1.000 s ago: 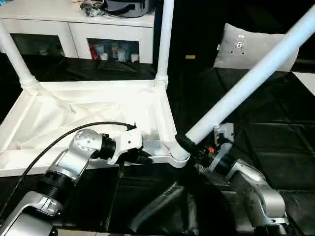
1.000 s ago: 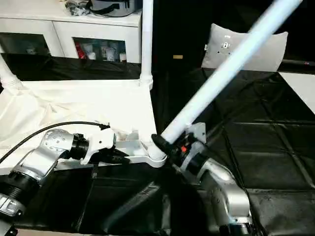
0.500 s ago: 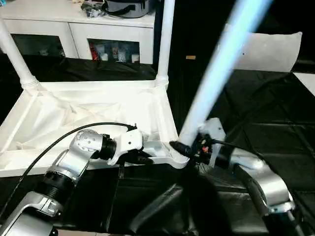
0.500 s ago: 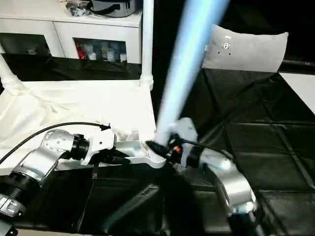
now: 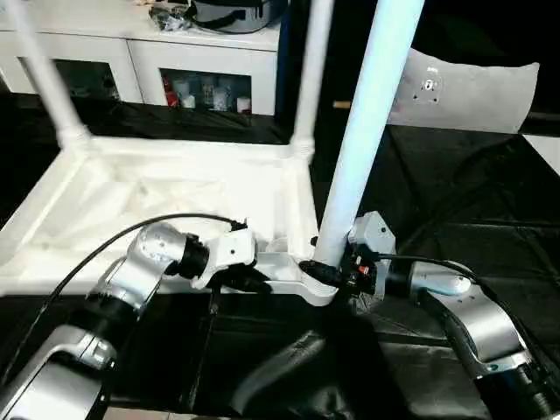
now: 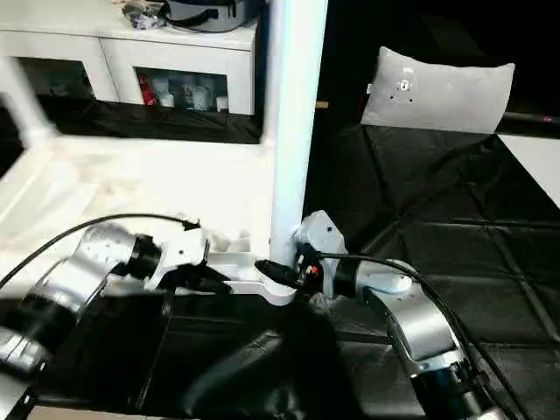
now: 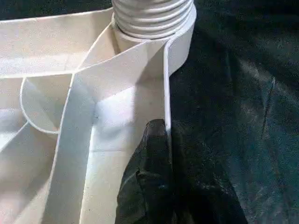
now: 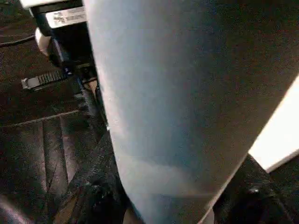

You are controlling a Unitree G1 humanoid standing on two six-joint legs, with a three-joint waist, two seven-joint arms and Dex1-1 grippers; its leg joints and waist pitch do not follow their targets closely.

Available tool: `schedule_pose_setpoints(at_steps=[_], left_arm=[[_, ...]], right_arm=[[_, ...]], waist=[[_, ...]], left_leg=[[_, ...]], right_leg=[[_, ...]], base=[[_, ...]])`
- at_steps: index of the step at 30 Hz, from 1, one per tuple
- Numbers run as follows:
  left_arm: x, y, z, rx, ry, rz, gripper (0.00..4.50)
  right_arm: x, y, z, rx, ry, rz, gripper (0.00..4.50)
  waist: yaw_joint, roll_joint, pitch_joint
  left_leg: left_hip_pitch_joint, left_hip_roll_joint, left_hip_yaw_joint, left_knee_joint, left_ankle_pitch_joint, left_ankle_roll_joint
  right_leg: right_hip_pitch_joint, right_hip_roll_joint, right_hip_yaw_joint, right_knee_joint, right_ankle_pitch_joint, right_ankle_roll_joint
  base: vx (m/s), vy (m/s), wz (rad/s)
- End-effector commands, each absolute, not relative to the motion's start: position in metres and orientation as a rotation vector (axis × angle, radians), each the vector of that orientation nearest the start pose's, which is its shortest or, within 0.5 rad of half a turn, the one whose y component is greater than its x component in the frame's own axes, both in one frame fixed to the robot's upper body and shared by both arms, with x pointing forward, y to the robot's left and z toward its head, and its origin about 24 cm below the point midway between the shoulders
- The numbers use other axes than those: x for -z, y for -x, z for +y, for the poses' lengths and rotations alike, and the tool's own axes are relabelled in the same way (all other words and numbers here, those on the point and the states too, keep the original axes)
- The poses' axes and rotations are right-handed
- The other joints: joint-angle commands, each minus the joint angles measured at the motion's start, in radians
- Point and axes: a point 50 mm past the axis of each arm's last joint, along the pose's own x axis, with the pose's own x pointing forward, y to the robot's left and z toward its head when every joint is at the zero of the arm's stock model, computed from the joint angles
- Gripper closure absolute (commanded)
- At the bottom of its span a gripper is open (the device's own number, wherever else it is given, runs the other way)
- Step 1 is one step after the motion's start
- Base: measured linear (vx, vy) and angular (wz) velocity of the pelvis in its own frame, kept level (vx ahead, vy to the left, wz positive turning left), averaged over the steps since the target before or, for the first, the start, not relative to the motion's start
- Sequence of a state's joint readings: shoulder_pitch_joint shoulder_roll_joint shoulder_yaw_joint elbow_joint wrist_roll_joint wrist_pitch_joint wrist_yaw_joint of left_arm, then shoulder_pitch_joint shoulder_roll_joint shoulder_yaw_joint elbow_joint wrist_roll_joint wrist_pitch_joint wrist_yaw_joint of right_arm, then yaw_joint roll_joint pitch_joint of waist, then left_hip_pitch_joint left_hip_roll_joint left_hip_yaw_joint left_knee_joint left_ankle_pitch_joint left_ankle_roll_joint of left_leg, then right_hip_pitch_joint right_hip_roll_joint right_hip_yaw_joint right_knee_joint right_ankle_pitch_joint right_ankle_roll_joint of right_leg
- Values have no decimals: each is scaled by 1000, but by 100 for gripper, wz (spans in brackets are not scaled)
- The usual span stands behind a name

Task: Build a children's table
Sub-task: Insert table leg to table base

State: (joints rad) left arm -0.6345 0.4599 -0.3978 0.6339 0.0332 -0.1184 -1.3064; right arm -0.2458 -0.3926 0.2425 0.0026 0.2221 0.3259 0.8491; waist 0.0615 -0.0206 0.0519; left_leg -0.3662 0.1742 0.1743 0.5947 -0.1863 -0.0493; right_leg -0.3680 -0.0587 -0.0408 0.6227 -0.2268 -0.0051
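The white tabletop [image 5: 44,282] lies upside down with two white legs [image 5: 311,79] [image 5: 48,79] standing in its far corner sockets. A third leg [image 5: 372,114] stands almost upright, its lower end at the near right corner socket [image 5: 319,290]. My right gripper [image 5: 328,271] is shut on that leg's lower end, and the leg [image 8: 177,93] looms close in the right wrist view. My left gripper [image 5: 249,278] is shut on the tabletop's near rim [image 7: 166,93], just beside that corner. The left wrist view has a black finger [image 7: 149,186] against the rim and the leg's ribbed end [image 7: 152,18] in the socket.
Black quilted cloth [image 5: 455,219] covers the work surface. A grey-white pillow-like bag [image 5: 472,87] lies at the far right. A white cabinet [image 5: 175,52] with shelves stands behind the tabletop. A black cable [image 5: 105,245] loops over my left forearm.
The held leg has swung from a steep lean to the right up to nearly vertical over the near right corner. My right wrist turned with it. The left gripper kept its hold.
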Motion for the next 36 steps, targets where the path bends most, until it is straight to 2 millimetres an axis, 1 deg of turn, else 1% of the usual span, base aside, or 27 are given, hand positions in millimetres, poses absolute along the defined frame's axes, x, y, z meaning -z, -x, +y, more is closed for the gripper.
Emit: schedule_pose_setpoints(at_steps=[1,4,6,9,10,11,12,13,14,15,16,17,18,19,20,21,22,23,24,25,26,28,30,31,34,35,36], left_arm=[[-90,-334,141,1393,-700,283,450],[-89,-335,144,1372,-685,288,450],[-88,-334,146,1357,-675,294,450],[-85,-330,151,1323,-635,306,450],[-83,-327,154,1304,-613,315,450],[-81,-323,157,1288,-600,327,450],[-81,-323,157,1288,-600,327,450],[-78,-311,159,1253,-564,355,450],[-77,-306,159,1241,-547,366,450],[-76,-297,156,1224,-519,378,450],[-76,-291,153,1210,-497,387,450],[-76,-284,149,1217,-484,395,450],[-77,-278,144,1226,-477,402,450],[-77,-278,144,1226,-477,402,450],[-77,-276,142,1229,-471,401,450],[-79,-270,135,1240,-450,397,450],[-83,-264,125,1251,-425,386,450],[-84,-262,123,1253,-418,382,450],[-84,-262,122,1251,-417,381,450],[-84,-262,121,1227,-418,377,450],[-85,-264,122,1188,-427,374,450],[-84,-271,126,1136,-458,372,450],[-83,-272,128,1122,-466,377,450],[-83,-274,130,1108,-479,383,450],[-84,-274,131,1088,-488,386,450],[-85,-275,133,1078,-521,392,450],[-85,-275,133,1079,-529,392,450]], right_arm=[[-9,-234,-114,-1158,93,555,259],[-9,-237,-113,-1113,78,538,259],[-8,-238,-113,-1078,79,528,259],[-6,-242,-113,-996,73,512,259],[-6,-245,-113,-960,70,505,259],[-5,-247,-113,-930,67,499,259],[-5,-247,-113,-930,67,499,259],[-5,-251,-112,-878,70,486,259],[-4,-252,-111,-860,70,483,259],[-4,-255,-110,-839,74,476,259],[-4,-258,-109,-823,78,471,259],[-4,-260,-108,-809,73,470,259],[-4,-263,-108,-795,72,469,259],[-4,-263,-108,-795,72,469,259],[-4,-264,-108,-795,72,469,259],[-5,-266,-107,-793,74,468,259],[-6,-269,-106,-797,76,468,259],[-7,-269,-106,-800,75,468,259],[-7,-269,-106,-802,75,468,259],[-7,-269,-105,-812,72,467,259],[-7,-269,-104,-820,65,467,259],[-6,-266,-103,-840,56,472,259],[-5,-265,-104,-843,58,477,259],[-4,-263,-104,-845,62,480,259],[-3,-263,-104,-844,62,479,259],[-3,-263,-104,-842,66,478,259],[-3,-264,-104,-841,66,472,259]], waist=[[-11,12,-33],[-15,10,-33],[-17,12,-32],[-24,11,-27],[-26,16,-27],[-32,14,-27],[-33,18,-27],[-37,17,-28],[-45,16,-28],[-49,19,-31],[-60,18,-31],[-69,17,-32],[-77,8,-34],[-78,11,-33],[-77,12,-32],[-78,11,-35],[-76,12,-33],[-75,11,-33],[-75,11,-33],[-72,1,-38],[-72,4,-39],[-70,3,-41],[-68,4,-40],[-68,6,-40],[-66,4,-40],[-66,7,-40],[-65,6,-40]], left_leg=[[22,64,-26,-92,-316,-25],[19,63,-25,-94,-303,-21],[21,64,-26,-96,-316,-24],[23,63,-29,-100,-368,-38],[27,66,-31,-102,-389,-47],[22,66,-32,-104,-393,-50],[24,69,-34,-104,-400,-54],[25,69,-35,-105,-415,-58],[18,71,-37,-109,-415,-64],[18,74,-39,-112,-416,-70],[17,71,-38,-110,-418,-66],[20,67,-34,-107,-411,-60],[16,64,-31,-104,-398,-50],[15,64,-32,-103,-387,-46],[18,60,-27,-99,-378,-35],[19,62,-26,-98,-369,-34],[15,61,-28,-99,-358,-31],[15,60,-24,-97,-341,-24],[16,59,-24,-96,-341,-22],[13,59,-25,-95,-325,-17],[13,60,-25,-96,-314,-17],[14,60,-25,-97,-320,-18],[15,60,-25,-98,-324,-19],[15,59,-25,-98,-330,-21],[17,58,-25,-97,-340,-24],[16,58,-25,-97,-340,-26],[16,58,-25,-97,-342,-27]], right_leg=[[11,-89,55,-93,-258,-187],[16,-91,54,-94,-246,-194],[14,-91,54,-97,-269,-193],[9,-92,54,-105,-356,-180],[5,-93,55,-105,-371,-181],[7,-93,55,-104,-374,-183],[5,-95,55,-102,-373,-185],[3,-93,56,-102,-377,-184],[8,-93,55,-96,-366,-191],[10,-94,53,-91,-356,-197],[8,-89,52,-96,-350,-197],[6,-84,54,-96,-329,-204],[8,-82,54,-99,-324,-207],[9,-85,56,-98,-322,-210],[4,-83,57,-105,-337,-201],[7,-84,58,-103,-330,-204],[9,-84,57,-103,-328,-204],[8,-81,57,-105,-320,-204],[7,-80,57,-106,-328,-201],[13,-81,56,-104,-336,-192],[11,-79,56,-104,-320,-189],[12,-76,54,-103,-304,-188],[10,-76,55,-104,-299,-187],[10,-76,54,-103,-300,-186],[9,-77,55,-105,-319,-179],[9,-77,55,-106,-320,-177],[9,-78,55,-107,-324,-177]], base=[[0,0,0],[0,0,0],[0,0,0],[0,0,0],[0,0,0],[0,0,0],[0,0,0],[0,0,0],[0,0,0],[0,0,0],[0,0,0],[0,0,0],[0,0,0],[0,0,0],[0,0,0],[0,0,0],[0,0,0],[0,0,0],[0,0,0],[0,0,0],[0,0,0],[0,0,0],[0,0,0],[0,0,0],[0,0,0],[0,0,0],[0,0,0]])
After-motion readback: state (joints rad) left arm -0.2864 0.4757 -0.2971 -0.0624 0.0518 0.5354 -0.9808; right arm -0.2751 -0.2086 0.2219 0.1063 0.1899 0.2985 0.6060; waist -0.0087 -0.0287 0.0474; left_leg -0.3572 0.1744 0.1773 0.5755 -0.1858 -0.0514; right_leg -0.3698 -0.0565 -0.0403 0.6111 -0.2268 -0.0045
